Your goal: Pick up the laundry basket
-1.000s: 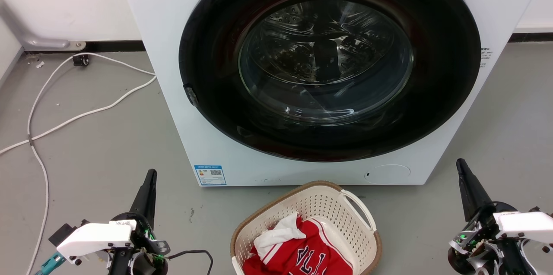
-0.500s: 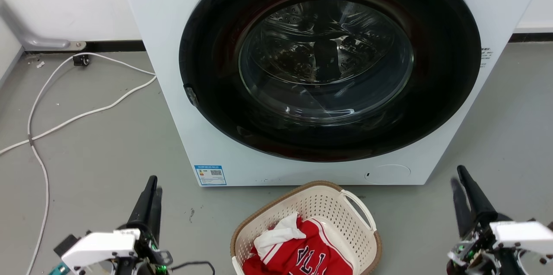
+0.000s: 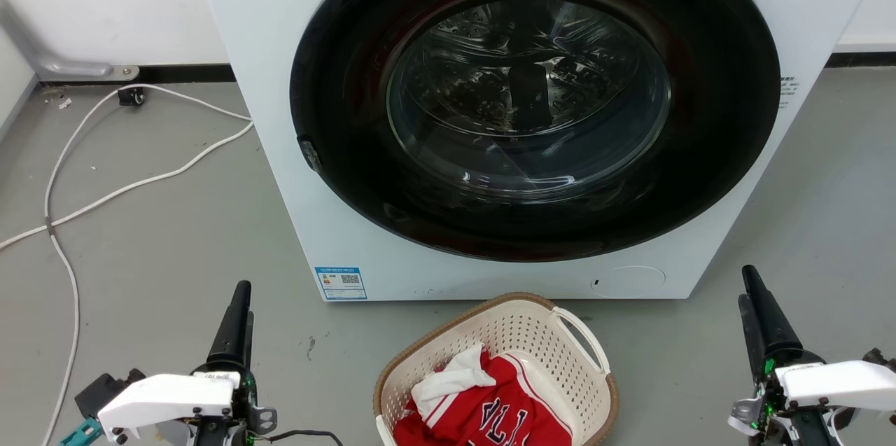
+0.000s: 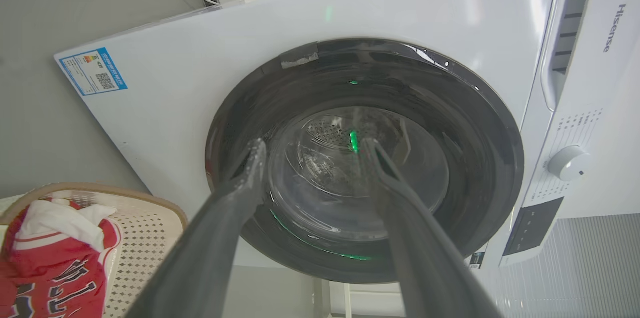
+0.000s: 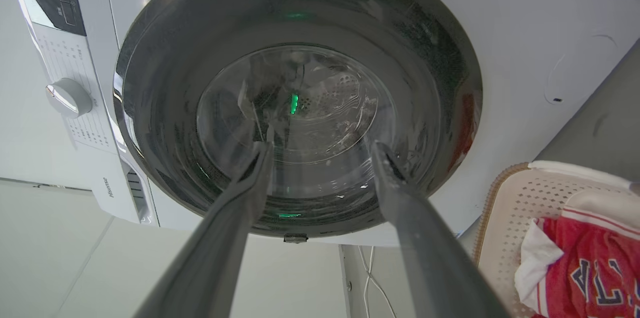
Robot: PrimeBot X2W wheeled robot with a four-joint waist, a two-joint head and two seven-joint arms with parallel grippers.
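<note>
The left tool [image 3: 242,295] hangs low at the robot's left with nothing between its fingers [image 4: 252,158]; in its wrist view the two dark fingers stand apart, released, framing the round glass door [image 4: 360,173] behind them. The right tool [image 3: 746,283] is at the robot's right, likewise spread and empty, its fingers [image 5: 260,163] parted in its own wrist view. Both point toward the washing machine [image 3: 280,152] and neither touches anything. Between them, low in the head view and well apart from each, the laundry basket [image 3: 521,330] sits on the grey floor [image 3: 175,257], just in front of the machine's base. Its brown rim [image 3: 448,323] curves round the cream perforated wall, and a white loop handle [image 3: 582,337] shows on the side toward the right tool. A red jersey [image 3: 490,411] with white trim and a white cloth [image 3: 448,379] lie crumpled inside. The machine's dark door is closed. A small blue label [image 3: 340,283] is stuck near its lower corner, and a white cable [image 3: 140,183] trails across the floor on the left.
</note>
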